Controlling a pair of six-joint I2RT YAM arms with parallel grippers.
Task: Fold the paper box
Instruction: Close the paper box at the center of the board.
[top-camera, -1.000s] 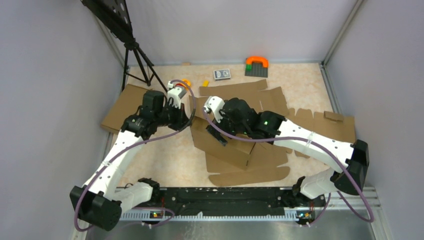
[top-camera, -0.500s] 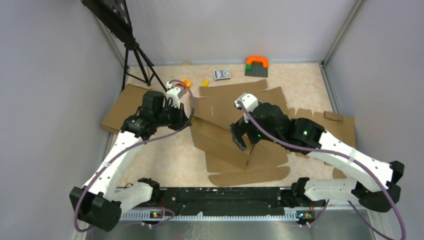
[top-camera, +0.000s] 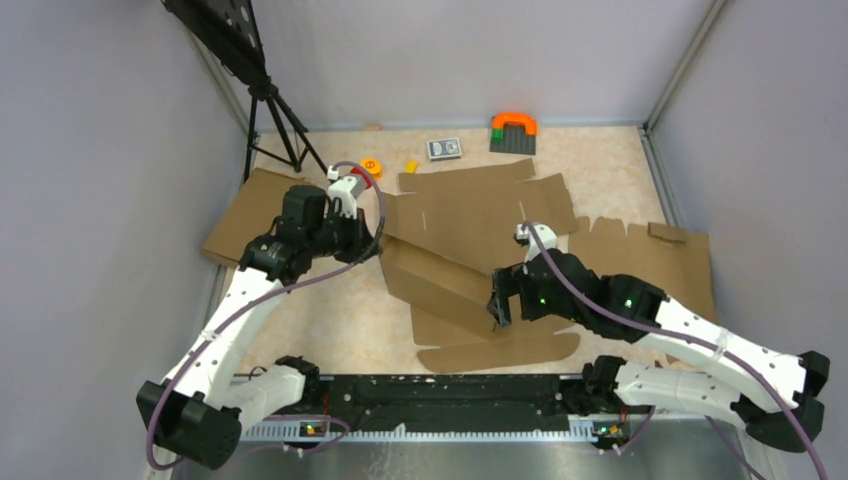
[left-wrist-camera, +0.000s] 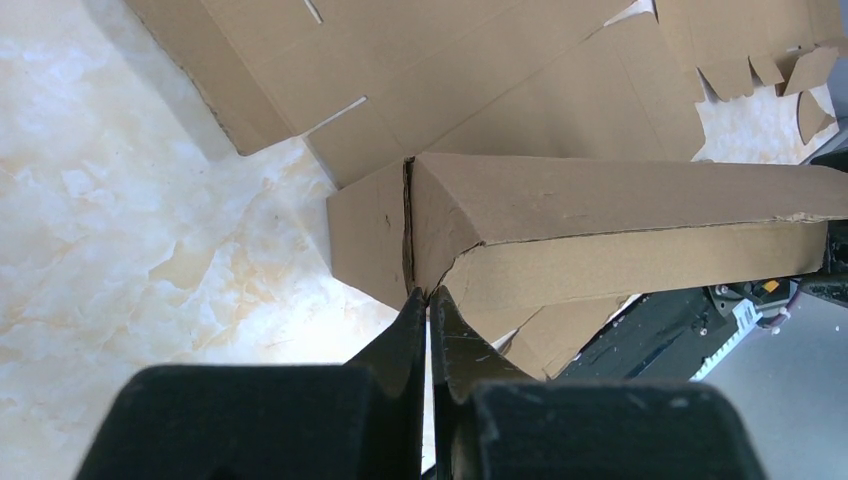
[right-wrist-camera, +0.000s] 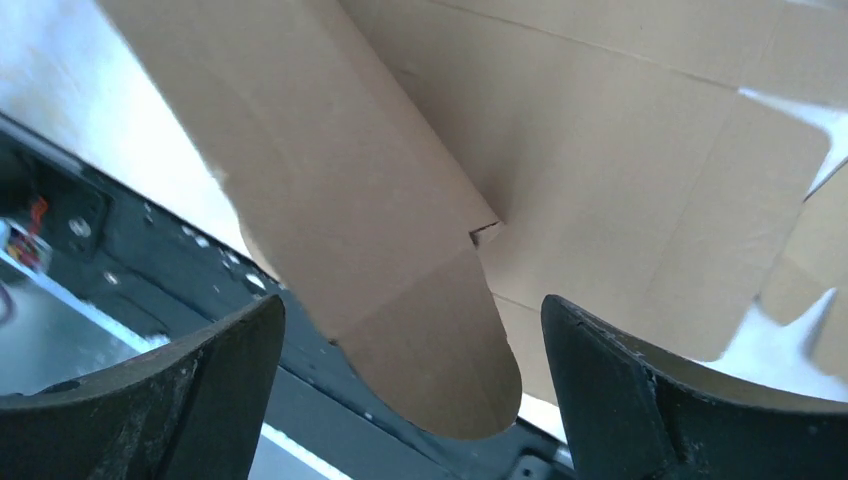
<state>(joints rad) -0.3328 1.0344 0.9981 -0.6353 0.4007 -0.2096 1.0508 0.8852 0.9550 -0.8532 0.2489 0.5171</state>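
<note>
Overhead, the paper box (top-camera: 470, 215) sprawls across the middle of the marbled table (top-camera: 335, 320). Most of it lies flat, but one long panel is folded up into a hollow ridge that runs diagonally from centre-left toward lower centre.

The left gripper (top-camera: 372, 243) is parked at the upper-left end of that ridge. On its wrist camera the left gripper (left-wrist-camera: 428, 300) has its fingers pressed flat together with barely a line between them. The tips are right up against the ridge's near corner, where a seam gapes in the paper box (left-wrist-camera: 600, 200). I can't tell whether any card is nipped between those tips.

Over to the other end: the right gripper (top-camera: 497, 303) hangs at the ridge's lower-right tip, just above the front flap. Its wrist camera shows the right gripper (right-wrist-camera: 410, 305) spread wide, fingers (right-wrist-camera: 170, 400) far out at the two bottom corners of the frame. A rounded tab of the paper box (right-wrist-camera: 600, 150) lies in the gap between them, and neither finger meets the card in this view.

Around the edges:
- A plain cardboard slab (top-camera: 245, 215) lies flat at centre-left, under the left arm.
- Another cut cardboard sheet (top-camera: 650, 250) lies at centre-right.
- A black tripod (top-camera: 275, 110) stands in the upper left.
- Along the far edge sit a small card pack (top-camera: 444, 148) and an orange-and-green block piece (top-camera: 513, 128).
</note>
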